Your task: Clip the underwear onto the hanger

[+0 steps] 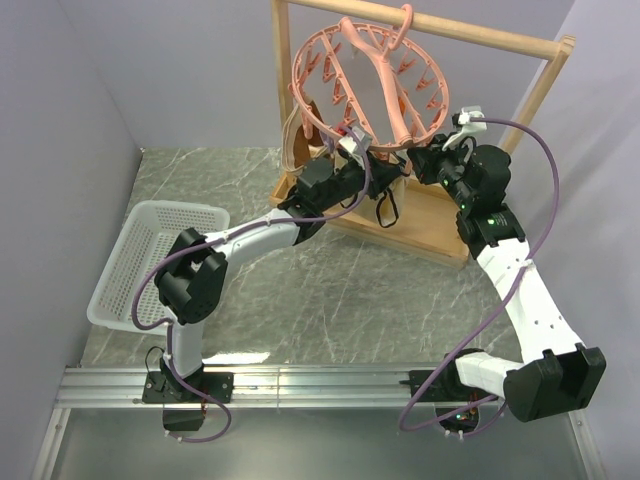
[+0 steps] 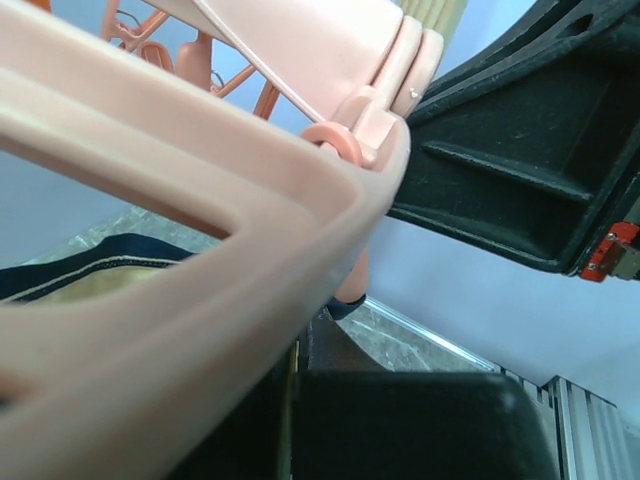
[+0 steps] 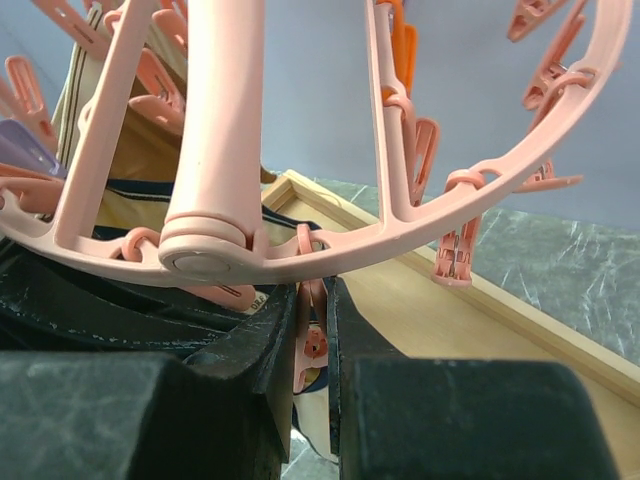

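The underwear (image 2: pixel 92 288) sits low, just under the near rim of the hanger (image 1: pixel 378 80). It is soft, matte tan cloth edged with a thin dark band, and in the top view we also note a loop of that dark trim dangling below the ring. The hanger is smooth salmon plastic, a flat ribbed ring crossed by a rounded central bar. Small pegs hang all round it, and its hook sits over the rail of the pale wooden rack (image 1: pixel 480 33). Right gripper (image 3: pixel 318 320): black, grainy fingers drawn in on one clip peg (image 3: pixel 313 352) at the ring's near edge, with the peg upright in the narrow gap between them. Left gripper (image 1: pixel 368 165): tucked under the ring beside the cloth, jaws closed; we cannot tell whether cloth lies between them. Beyond is a grey, veined, marble-look table (image 1: pixel 330 300). A white perforated plastic basket (image 1: pixel 185 208) lies well apart at the left edge.
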